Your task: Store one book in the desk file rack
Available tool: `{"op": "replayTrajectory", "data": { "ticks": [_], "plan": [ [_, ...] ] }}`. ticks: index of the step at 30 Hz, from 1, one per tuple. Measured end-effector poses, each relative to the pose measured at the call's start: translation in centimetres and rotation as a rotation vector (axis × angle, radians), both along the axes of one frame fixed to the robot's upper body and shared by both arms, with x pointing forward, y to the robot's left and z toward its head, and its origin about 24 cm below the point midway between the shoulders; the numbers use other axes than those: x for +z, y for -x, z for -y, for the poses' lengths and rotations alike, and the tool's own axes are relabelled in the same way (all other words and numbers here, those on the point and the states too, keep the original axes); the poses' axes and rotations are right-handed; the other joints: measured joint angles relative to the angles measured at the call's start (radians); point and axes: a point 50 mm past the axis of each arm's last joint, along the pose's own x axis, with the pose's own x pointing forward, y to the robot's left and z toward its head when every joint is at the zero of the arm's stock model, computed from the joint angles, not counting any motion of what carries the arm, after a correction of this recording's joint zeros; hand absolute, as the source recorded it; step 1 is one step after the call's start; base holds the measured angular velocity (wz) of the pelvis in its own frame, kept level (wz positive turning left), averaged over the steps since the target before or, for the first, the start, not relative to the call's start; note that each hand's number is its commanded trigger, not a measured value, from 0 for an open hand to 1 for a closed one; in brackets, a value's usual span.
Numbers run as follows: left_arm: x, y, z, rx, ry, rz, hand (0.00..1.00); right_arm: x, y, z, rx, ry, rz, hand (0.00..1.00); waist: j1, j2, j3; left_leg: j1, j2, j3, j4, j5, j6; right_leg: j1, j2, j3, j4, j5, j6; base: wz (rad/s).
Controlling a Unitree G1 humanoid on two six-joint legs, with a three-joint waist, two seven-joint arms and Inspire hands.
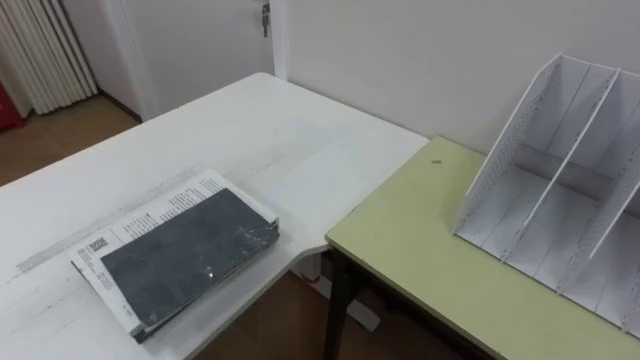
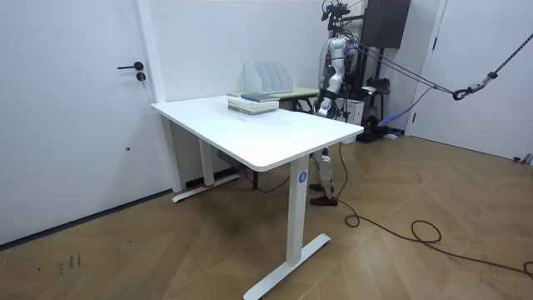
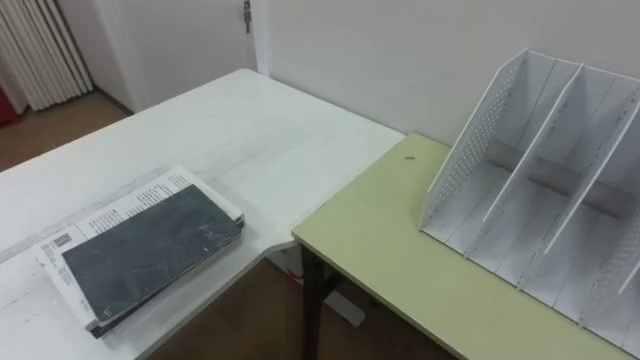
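book [image 1: 185,255] flat at eight o'clock; best stood upright, slid spine-down into rack [image 1: 575,150] at three o'clock; both hands [image 2: 321,101] fully open.

1. Tables: two. One white desk [image 1: 250,130] and one green table [image 1: 420,250] stand corner to corner.
2. Books: at least two, in a single stack on the white desk. One dark book [image 1: 185,255] lies on top of one larger white book [image 1: 150,210] with printed pages.
3. File racks: one white rack [image 1: 560,180] stands on the green table. At least three slots show, and the far side is cut off by the frame.
4. Marks: one small dark spot [image 1: 436,162] on the green table.
5. Doors: two doors, one with a handle [image 2: 131,67] in view.
6. Curtains: one curtain [image 1: 45,50], pale and pleated.
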Motion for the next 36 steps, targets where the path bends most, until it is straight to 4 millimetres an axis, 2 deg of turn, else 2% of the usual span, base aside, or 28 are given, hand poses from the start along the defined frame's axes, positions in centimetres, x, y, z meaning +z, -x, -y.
{"op": "replayTrajectory", "data": {
  "ticks": [15,21,34,36],
  "plan": [
    [0.0,0.0,0.0,0.001,-0.001,0.011,0.0,0.0,0.0,0.0,0.0,0.005,0.009,0.0,0.0,-0.002,0.0004,0.001,0.0,0.0,0.0,0.0,0.0,0.0,0.0,0.001,0.001,0.0,0.0,0.0],
    [0.1,-0.1,0.0,-0.009,-0.004,0.017,0.0,0.0,0.0,0.0,-0.001,0.013,0.016,0.0,0.001,-0.004,0.0007,0.002,0.001,0.003,-0.001,0.0,0.0,-0.002,0.013,0.058,0.002,0.001,-0.002,-0.03],
    [0.2,-0.7,0.1,-0.073,-0.015,0.05,0.0,0.0,0.0,0.0,-0.007,0.031,0.018,0.0,-0.003,-0.01,0.001,0.003,0.001,0.01,-0.001,0.0,0.0,-0.006,0.015,0.083,0.003,0.002,-0.004,-0.01],
    [0.3,-1.1,0.2,-0.144,-0.034,0.059,0.0,0.0,0.0,0.0,-0.013,0.027,0.025,0.0,-0.015,-0.01,0.0013,-0.002,0.0,0.008,-0.001,0.0,0.0,-0.011,0.013,0.078,0.003,0.002,-0.004,0.03]
  ]
}}
